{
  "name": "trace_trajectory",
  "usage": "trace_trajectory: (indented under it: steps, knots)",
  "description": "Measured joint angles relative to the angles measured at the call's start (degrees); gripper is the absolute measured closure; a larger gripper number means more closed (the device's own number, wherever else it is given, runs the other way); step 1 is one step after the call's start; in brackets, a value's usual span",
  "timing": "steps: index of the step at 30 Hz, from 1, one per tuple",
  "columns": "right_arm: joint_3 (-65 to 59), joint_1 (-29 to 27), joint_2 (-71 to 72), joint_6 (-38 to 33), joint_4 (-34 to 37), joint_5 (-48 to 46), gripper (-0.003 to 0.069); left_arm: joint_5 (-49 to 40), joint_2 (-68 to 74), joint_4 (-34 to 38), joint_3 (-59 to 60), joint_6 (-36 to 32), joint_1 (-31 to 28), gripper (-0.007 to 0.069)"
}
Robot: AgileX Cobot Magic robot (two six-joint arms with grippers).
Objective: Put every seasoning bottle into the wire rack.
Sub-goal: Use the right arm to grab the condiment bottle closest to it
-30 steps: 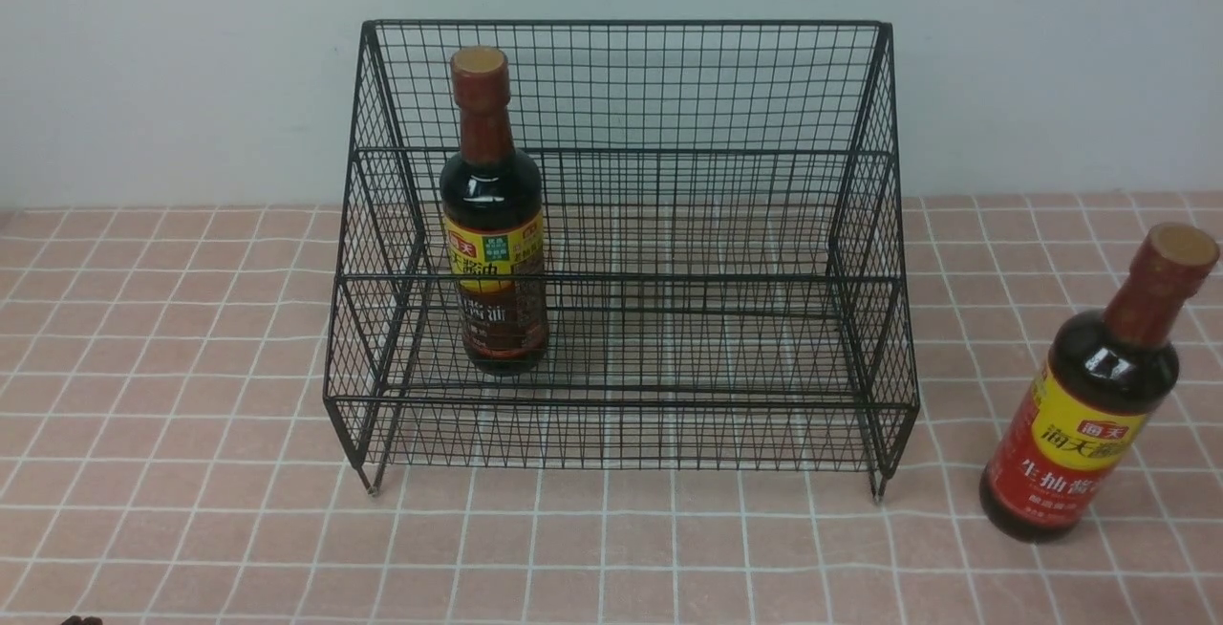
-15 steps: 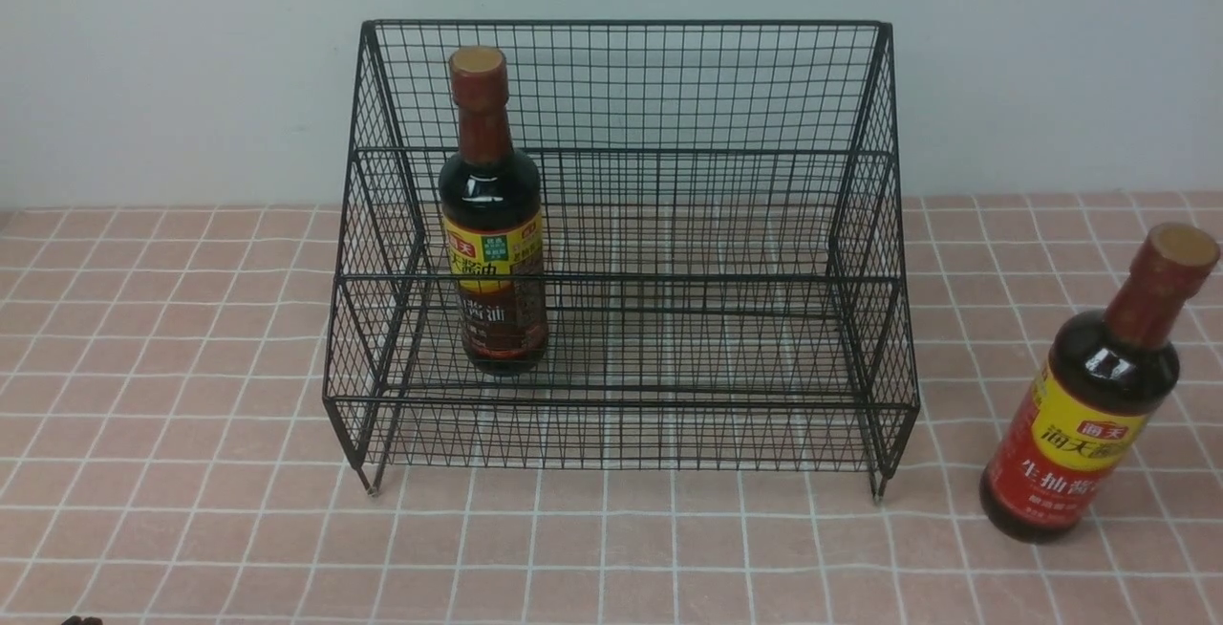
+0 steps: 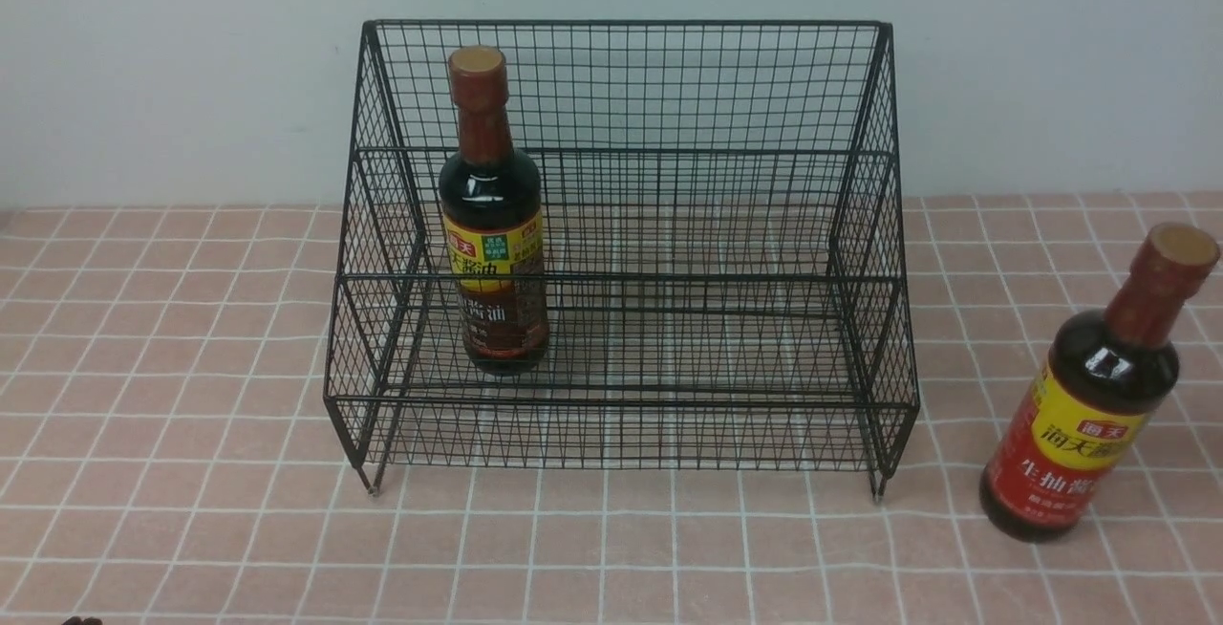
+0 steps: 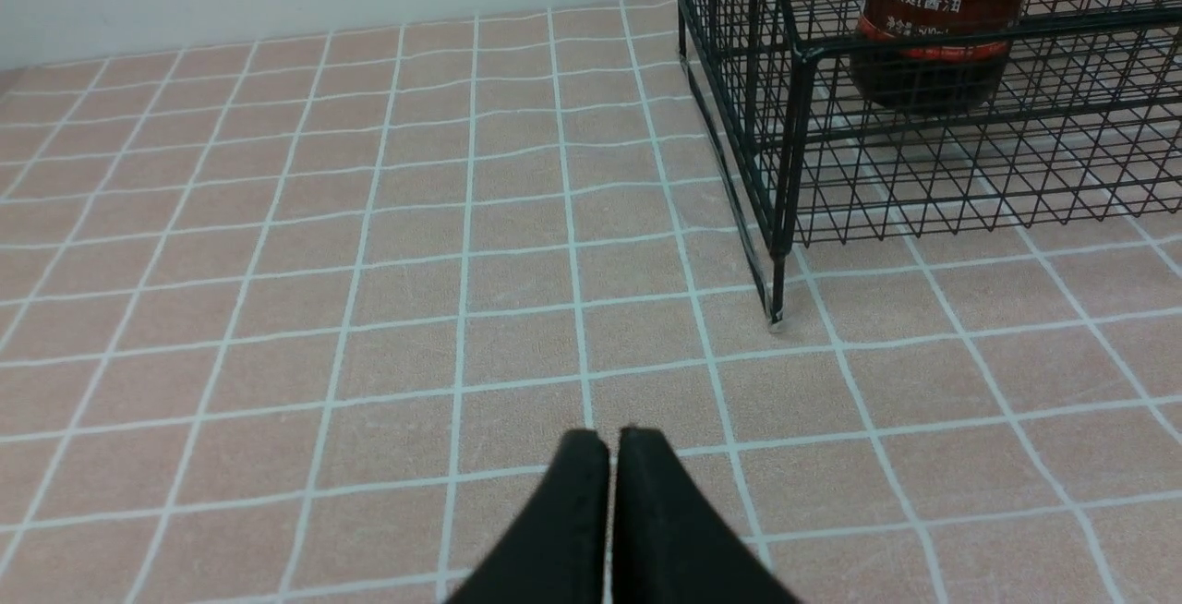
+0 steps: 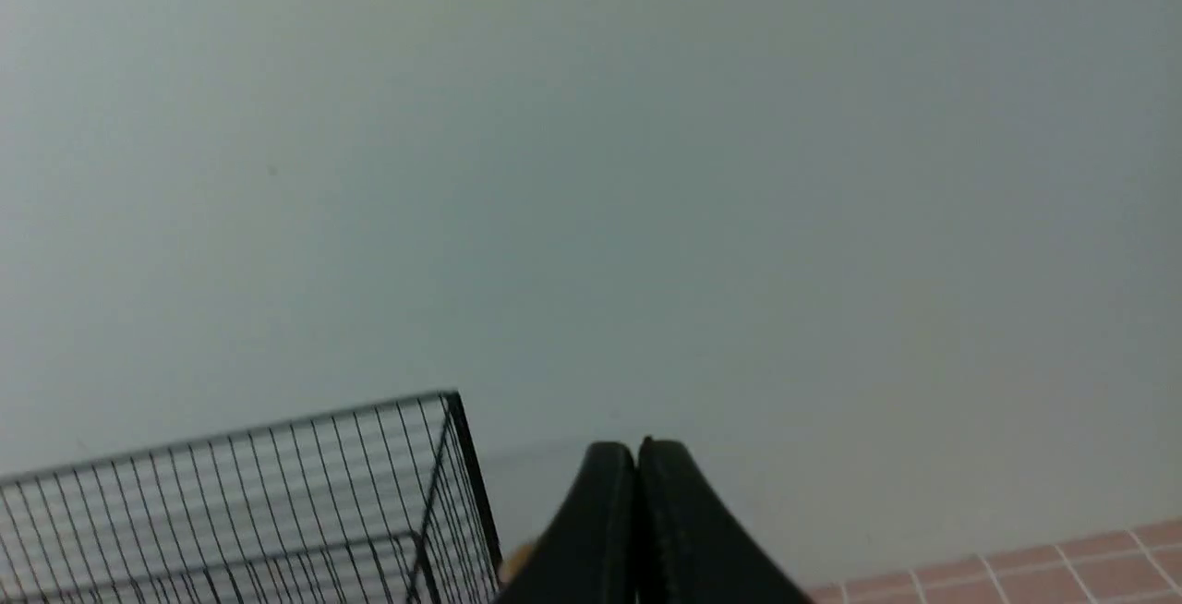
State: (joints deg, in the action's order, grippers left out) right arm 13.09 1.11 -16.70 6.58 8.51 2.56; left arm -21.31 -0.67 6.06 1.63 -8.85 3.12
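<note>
- A black wire rack (image 3: 621,23) with two stepped tiers stands on short feet on a pink-tiled tabletop (image 3: 191,415), its tall back towards a pale wall (image 3: 172,71).
- One seasoning bottle, the brown-label bottle (image 3: 492,252), is upright inside the rack. It rests on the lower front tier, towards the rack's left end, and its tan cap sits below the rack's top rim.
- Seen from the left wrist, that bottle's base sits just behind the front rail, near the rack's front left corner. The words "DARK SOY SAUCE" are legible on the label.
- The second seasoning bottle, the red-label bottle (image 3: 1089,415), stands on its base on the tabletop to the right of the rack. It is outside the rack and clear of the mesh.
- The left hand (image 4: 611,442) is clenched, its two black fingers pressed tip to tip with nothing between them. It hangs over bare tiles, a little way from the rack's front left foot.
- The right hand (image 5: 637,452) is likewise clenched and empty. It points at the wall, with an upper corner of the rack showing beside it.
- Neither hand touches a bottle or the rack.
</note>
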Motion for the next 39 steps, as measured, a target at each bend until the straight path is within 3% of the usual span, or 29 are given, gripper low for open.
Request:
trace_trajectory:
  steps: [4, 10, 24, 30, 35, 36, 37, 38, 39]
  knots:
    - [2.45, 0.0, -8.88, 0.01, -3.99, -0.42, 0.067, 0.0, 0.0, 0.0, -0.05, 0.0, 0.0, 0.0631]
    - [3.31, 0.0, -18.91, 0.01, -11.11, 8.3, 0.0669, 0.0, 0.0, 0.0, -0.05, 0.0, 0.0, 0.0631]
    - [1.23, 0.0, -23.23, 0.22, -11.45, 14.68, 0.0639, -0.07, 0.0, 0.0, -0.05, 0.0, 0.0, 0.0631]
    - [-5.56, 0.0, -27.16, 0.22, -12.31, 25.04, 0.0499, -0.07, 0.0, 0.0, -0.05, 0.0, 0.0, 0.0631]
    - [-7.13, 0.0, -30.03, 0.43, -15.05, 29.92, 0.0286, -0.07, 0.0, 0.0, -0.05, 0.0, 0.0, 0.0631]
    - [-7.13, 0.0, -30.2, 0.43, -15.16, 30.17, 0.0277, -0.07, 0.0, 0.0, -0.05, 0.0, 0.0, 0.0631]
    - [-7.13, 0.0, -32.22, 0.64, -15.25, 31.76, 0.0208, -0.07, 0.0, 0.0, -0.05, 0.0, 0.0, 0.0631]
    - [-7.13, 0.0, -32.48, 0.64, -15.25, 31.99, 0.0201, -0.07, 0.0, 0.0, -0.05, 0.0, 0.0, 0.0631]
    - [-6.98, 0.0, -35.29, 1.51, -15.31, 33.66, 0.0139, -0.07, 0.0, 0.0, -0.05, 0.0, 0.0, 0.0631]
